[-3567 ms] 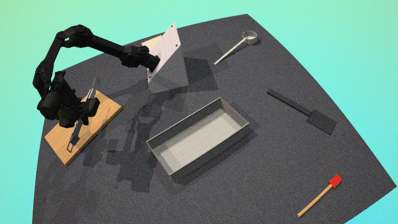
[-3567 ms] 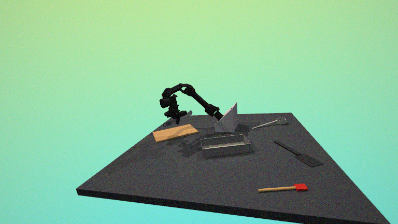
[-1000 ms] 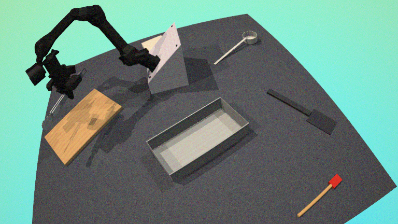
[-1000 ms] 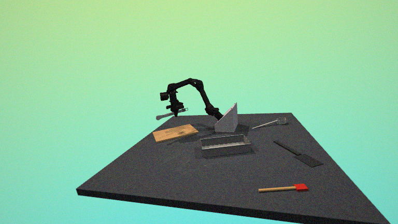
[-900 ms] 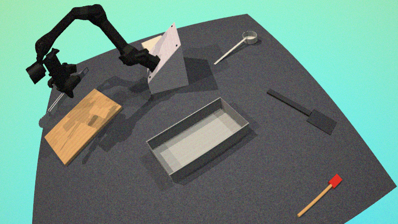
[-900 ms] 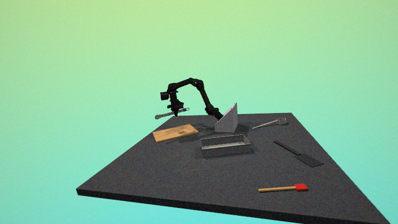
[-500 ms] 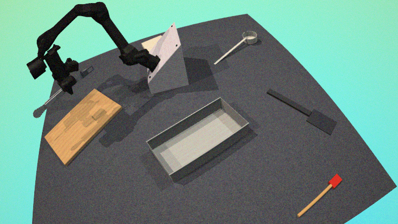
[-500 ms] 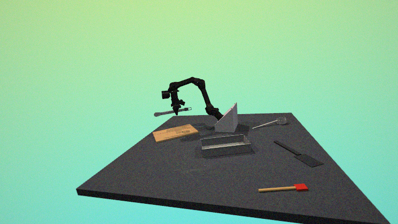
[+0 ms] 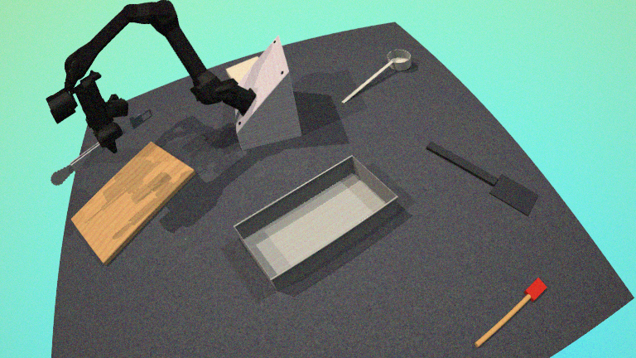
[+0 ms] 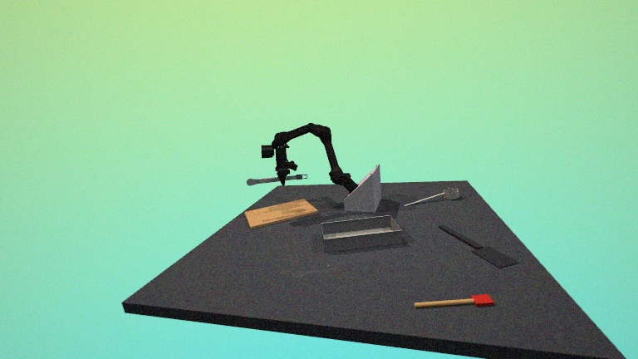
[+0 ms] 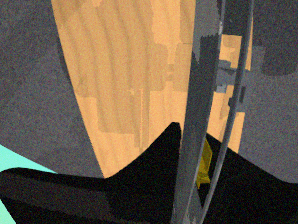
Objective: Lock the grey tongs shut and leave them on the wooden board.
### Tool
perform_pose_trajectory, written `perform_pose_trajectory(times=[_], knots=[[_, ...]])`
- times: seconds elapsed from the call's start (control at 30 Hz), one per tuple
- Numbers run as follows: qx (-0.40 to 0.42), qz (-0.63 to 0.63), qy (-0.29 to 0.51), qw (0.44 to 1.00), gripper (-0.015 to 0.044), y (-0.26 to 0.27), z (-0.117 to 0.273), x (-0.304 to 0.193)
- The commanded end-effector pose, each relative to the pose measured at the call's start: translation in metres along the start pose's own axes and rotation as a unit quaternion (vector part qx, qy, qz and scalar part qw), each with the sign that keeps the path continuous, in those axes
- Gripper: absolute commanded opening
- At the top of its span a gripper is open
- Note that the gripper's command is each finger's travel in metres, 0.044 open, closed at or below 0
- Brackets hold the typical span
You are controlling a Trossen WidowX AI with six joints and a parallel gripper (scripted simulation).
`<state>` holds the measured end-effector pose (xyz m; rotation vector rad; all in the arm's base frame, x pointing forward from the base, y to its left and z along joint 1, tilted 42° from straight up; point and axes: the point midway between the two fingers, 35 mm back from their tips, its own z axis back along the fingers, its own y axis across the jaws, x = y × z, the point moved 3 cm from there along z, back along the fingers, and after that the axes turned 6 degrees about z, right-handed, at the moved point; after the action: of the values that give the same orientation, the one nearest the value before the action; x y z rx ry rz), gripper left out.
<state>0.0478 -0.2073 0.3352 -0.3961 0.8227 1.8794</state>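
My gripper (image 9: 114, 148) (image 10: 283, 182) (image 11: 181, 129) points down and is shut on the grey tongs (image 9: 84, 154) (image 10: 267, 180) (image 11: 196, 95). It holds them roughly level in the air, above and behind the wooden board (image 9: 102, 240) (image 10: 262, 218) (image 11: 120, 50). Their tip end reaches out to the left in the top and exterior views, and the hinge end with its small loop is on the right. The two arms run close together through the fingers with a narrow gap; whether the lock is engaged cannot be seen. The roasting tin (image 9: 329, 248) (image 10: 356, 241) stands empty.
The arm's pale wedge-shaped mount (image 9: 271, 122) (image 10: 368, 199) stands at the back, behind the tin. A measuring scoop (image 9: 398, 61) lies at the back right, a black spatula (image 9: 513, 195) at the right, and a red-headed brush (image 9: 536, 289) (image 10: 483, 300) at the front right.
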Motion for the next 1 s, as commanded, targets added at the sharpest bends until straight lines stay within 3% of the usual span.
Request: perform_pose_trajectory(times=[0.0, 0.97], knots=[[-0.004, -0.007, 0.036, 0.999, -0.0150, -0.001, -0.001, 0.002], [0.021, -0.034, 0.272, 0.961, -0.0150, -0.005, -0.013, 0.016]])
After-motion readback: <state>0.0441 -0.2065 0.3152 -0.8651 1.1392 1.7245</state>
